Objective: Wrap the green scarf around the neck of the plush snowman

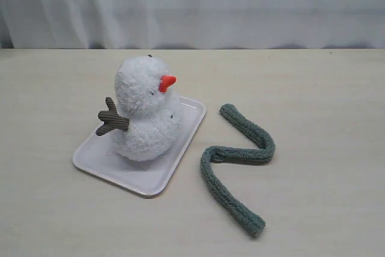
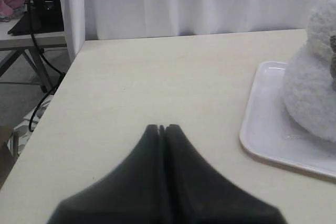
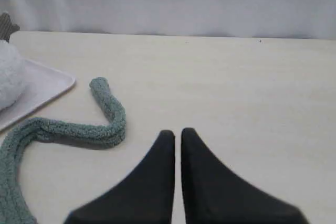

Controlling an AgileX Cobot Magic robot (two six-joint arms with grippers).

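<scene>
The plush snowman [image 1: 144, 109] stands upright on a white tray [image 1: 99, 157], its orange nose turned toward the right. To its right the green scarf [image 1: 237, 154] lies on the table in an S-shaped bend, apart from the toy. Neither gripper shows in the exterior view. In the left wrist view my left gripper [image 2: 161, 128] is shut and empty over bare table, with the snowman [image 2: 315, 77] and tray [image 2: 268, 129] off to one side. My right gripper [image 3: 177, 132] is shut with nothing between its fingers, a short way from the scarf [image 3: 84, 132].
A pale wooden table [image 1: 325, 88] carries everything, with a white curtain [image 1: 192, 4] behind it. In the left wrist view the table's edge [image 2: 63, 77] shows, with cables and a metal stand beyond it.
</scene>
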